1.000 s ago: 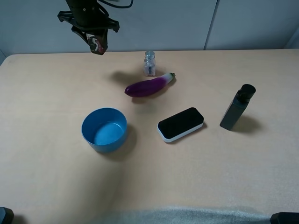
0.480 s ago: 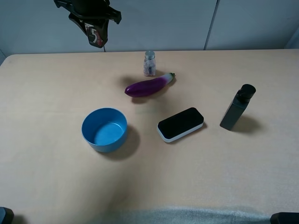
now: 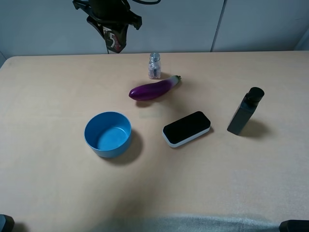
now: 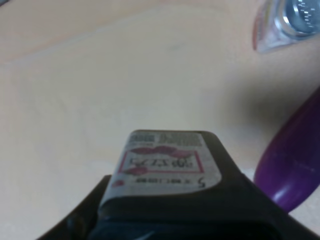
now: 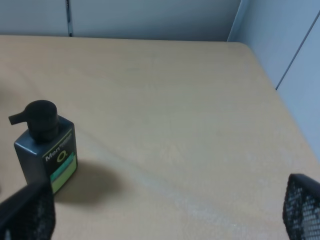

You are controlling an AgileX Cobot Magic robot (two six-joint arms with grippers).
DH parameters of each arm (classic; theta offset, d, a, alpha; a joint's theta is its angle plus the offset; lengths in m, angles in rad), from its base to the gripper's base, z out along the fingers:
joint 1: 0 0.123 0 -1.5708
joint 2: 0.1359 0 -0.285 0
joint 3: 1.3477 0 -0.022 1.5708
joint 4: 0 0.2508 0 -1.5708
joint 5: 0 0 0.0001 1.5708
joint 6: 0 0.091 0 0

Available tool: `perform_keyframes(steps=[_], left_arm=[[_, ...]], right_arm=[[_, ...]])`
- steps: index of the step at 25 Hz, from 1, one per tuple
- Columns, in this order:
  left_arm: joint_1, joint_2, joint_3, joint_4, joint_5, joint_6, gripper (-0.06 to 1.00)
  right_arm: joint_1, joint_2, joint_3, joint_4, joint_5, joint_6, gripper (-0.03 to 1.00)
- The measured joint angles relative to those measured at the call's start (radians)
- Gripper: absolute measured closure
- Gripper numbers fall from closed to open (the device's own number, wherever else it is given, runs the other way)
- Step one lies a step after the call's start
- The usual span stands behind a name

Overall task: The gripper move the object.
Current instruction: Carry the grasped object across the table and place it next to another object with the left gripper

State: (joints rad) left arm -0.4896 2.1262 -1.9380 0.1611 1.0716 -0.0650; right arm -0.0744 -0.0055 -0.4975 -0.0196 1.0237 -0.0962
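In the exterior high view my left gripper (image 3: 113, 30) hangs high above the table's far edge, shut on the small black box with a large "5" (image 3: 114, 40). The box is lifted clear of the table, to the left of the glass jar. In the left wrist view the box (image 4: 165, 172) fills the bottom, held between the dark fingers (image 4: 80, 220), its pinkish label end facing the camera. My right gripper (image 5: 165, 210) is open, its mesh fingertips (image 5: 300, 200) wide apart, high above the table's right side and empty.
A small clear glass jar (image 3: 154, 65) stands at the back. A purple eggplant (image 3: 153, 89) lies in front of it. A blue bowl (image 3: 108, 134) sits left of centre. A black and white case (image 3: 186, 128) lies in the middle. A tall black bottle (image 3: 245, 111) stands at the right.
My left gripper has carried the box up and then to the right along the table's far edge, towards the glass jar. Nothing else has moved.
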Motion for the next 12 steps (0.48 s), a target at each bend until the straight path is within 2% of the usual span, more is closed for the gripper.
perform_keyframes(steps=[12], left_arm=[[-0.072, 0.000, 0.000, -0.004, -0.030, 0.000, 0.41]], right_arm=[[0.000, 0.000, 0.000, 0.000, 0.000, 0.000, 0.27]])
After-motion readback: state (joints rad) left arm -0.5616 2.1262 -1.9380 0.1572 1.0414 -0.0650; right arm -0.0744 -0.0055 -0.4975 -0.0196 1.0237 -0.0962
